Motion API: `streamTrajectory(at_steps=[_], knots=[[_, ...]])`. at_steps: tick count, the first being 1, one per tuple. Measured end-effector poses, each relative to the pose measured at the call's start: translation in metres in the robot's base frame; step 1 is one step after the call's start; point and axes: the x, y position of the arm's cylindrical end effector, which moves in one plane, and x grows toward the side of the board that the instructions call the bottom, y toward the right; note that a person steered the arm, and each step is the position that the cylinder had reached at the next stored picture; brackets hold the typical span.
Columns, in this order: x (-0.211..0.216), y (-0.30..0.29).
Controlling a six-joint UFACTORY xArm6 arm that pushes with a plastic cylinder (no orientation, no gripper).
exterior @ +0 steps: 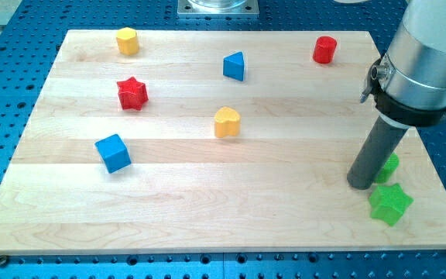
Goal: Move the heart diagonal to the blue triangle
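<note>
**Waiting to start: heart not yet approached**

Sitting near the middle of the pale wooden board [207, 225], the yellow heart-shaped block [227, 122] lies below and slightly to the view's left of the blue triangular block [235, 66], with a clear gap between them. It looks nearly straight beneath the triangle rather than off one of its corners, so I judge the move not yet made.

My tip [360, 184] rests at the lower right of the frame, well apart from the heart and touching or just beside a green block [389, 167] that the rod half hides (its shape cannot be made out). A green star-shaped block [390, 204] lies just below. The rod has nothing to open or close; it is a plain end, pressing nothing that the task names.

What remains, as I judge it, is everything: crossing leftward to the heart and nudging it sideways to a diagonal spot.

Elsewhere lie a red star-shaped block [132, 94], a blue cube [113, 153], a yellow hexagonal block [127, 41] and a red cylinder [325, 49].
</note>
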Motion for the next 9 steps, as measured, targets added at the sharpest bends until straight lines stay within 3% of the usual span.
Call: streamTrajectory(at_steps=[2,3,4,5,8,9], knots=[[-0.014,0.0],[-0.025,-0.072],[-0.036,-0.179],[-0.053,-0.209],[-0.123,-0.171],[-0.126,-0.093]])
